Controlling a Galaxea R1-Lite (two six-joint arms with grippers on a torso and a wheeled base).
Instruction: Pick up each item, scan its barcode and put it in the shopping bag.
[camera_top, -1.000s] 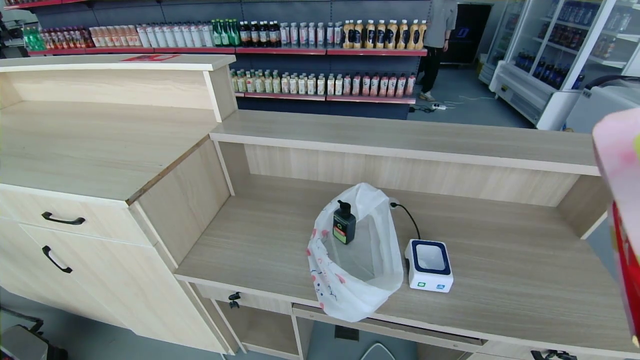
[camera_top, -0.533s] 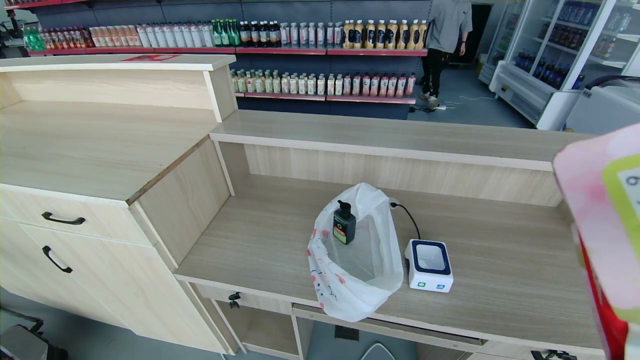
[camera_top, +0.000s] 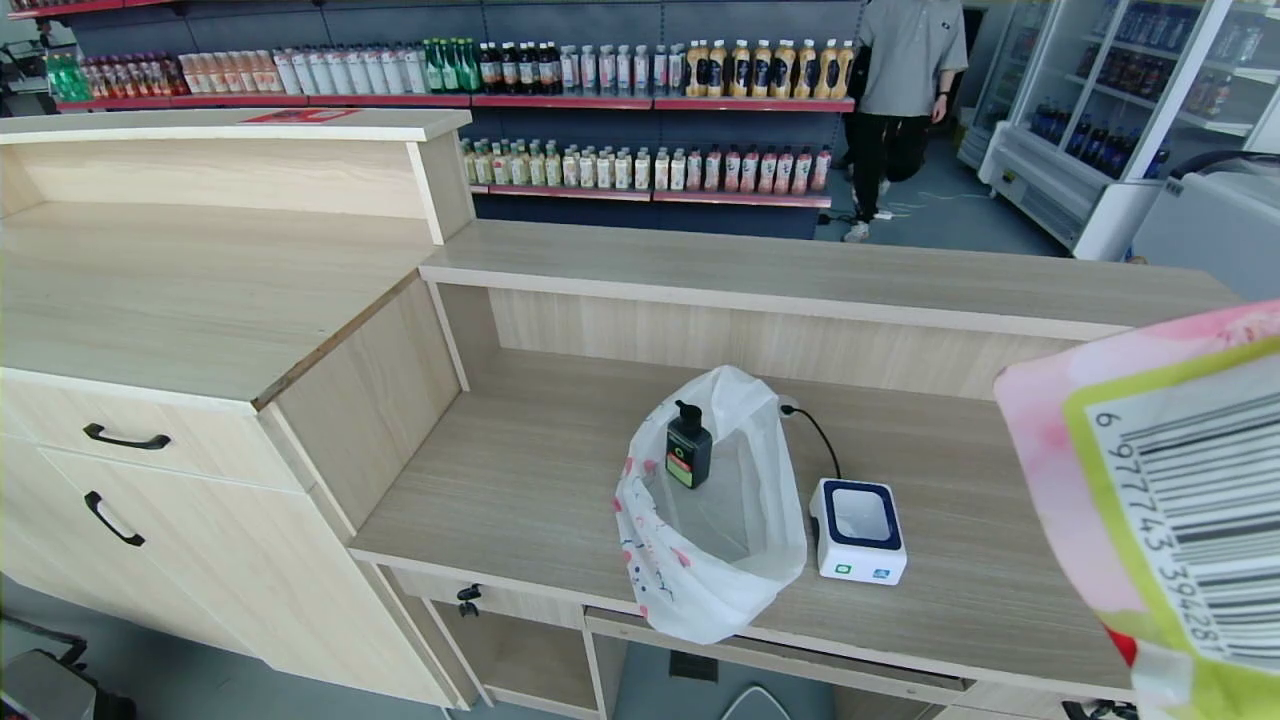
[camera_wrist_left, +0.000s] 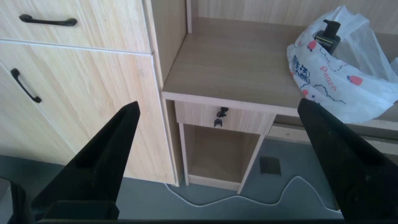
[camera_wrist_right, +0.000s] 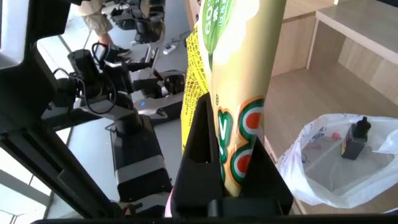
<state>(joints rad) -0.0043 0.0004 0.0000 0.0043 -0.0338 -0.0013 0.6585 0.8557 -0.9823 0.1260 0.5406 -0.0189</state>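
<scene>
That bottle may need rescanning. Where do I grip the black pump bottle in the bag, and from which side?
Grip the black pump bottle around its body just under the pump, likely from above through the shopping bag mouth: it stands about upright and bag walls block its sides.

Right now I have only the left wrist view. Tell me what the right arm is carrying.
Observer: The right gripper is shut on a snack packet, held upright.
Operator: Give me the scanner's position.
Observer: The white barcode scanner stands on the counter, right beside the shopping bag, on the bag's right.
Operator: Report the barcode.
Observer: The packet's barcode is turned toward the head camera. In the head view it sits well to the right of the scanner, not over its window.
</scene>
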